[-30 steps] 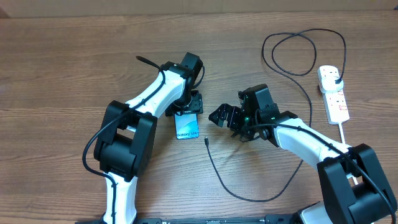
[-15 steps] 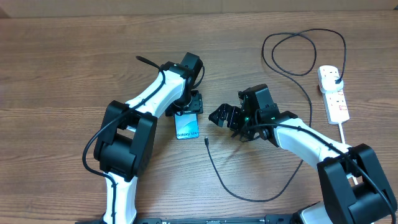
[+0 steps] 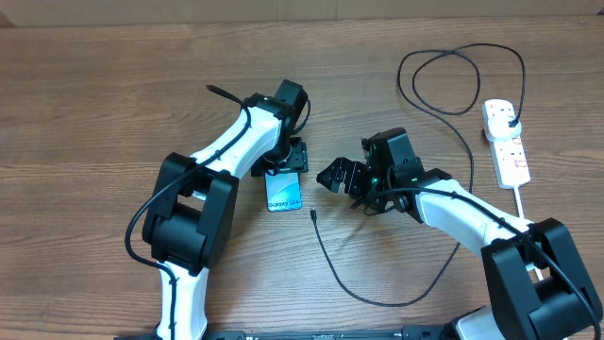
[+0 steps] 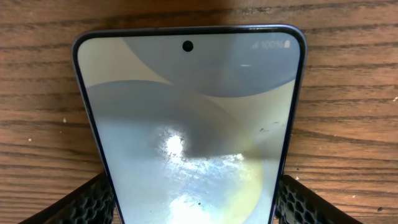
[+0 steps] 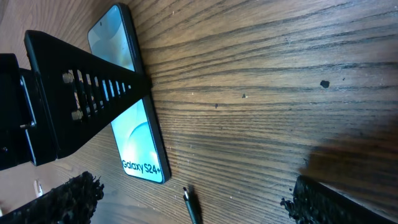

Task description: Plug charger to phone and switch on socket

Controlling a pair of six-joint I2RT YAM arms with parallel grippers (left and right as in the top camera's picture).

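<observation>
The phone (image 3: 283, 193) lies flat on the wooden table with its blue screen lit, and fills the left wrist view (image 4: 189, 130). My left gripper (image 3: 286, 162) is shut on its far end, with a finger (image 4: 87, 202) against each long edge. The charger's connector tip (image 3: 312, 212) lies loose just right of the phone's near end. Its black cable (image 3: 377, 302) loops round to the white plug (image 3: 511, 118), which sits in the white socket strip (image 3: 507, 151) at the far right. My right gripper (image 3: 338, 178) is open and empty, just above the tip (image 5: 189, 202) and right of the phone (image 5: 140, 140).
The socket strip's white cord (image 3: 525, 208) runs toward the table's front, beside my right arm. The charger cable forms a wide loop (image 3: 460, 77) at the back right. My left gripper's black finger (image 5: 81, 106) crosses the phone in the right wrist view.
</observation>
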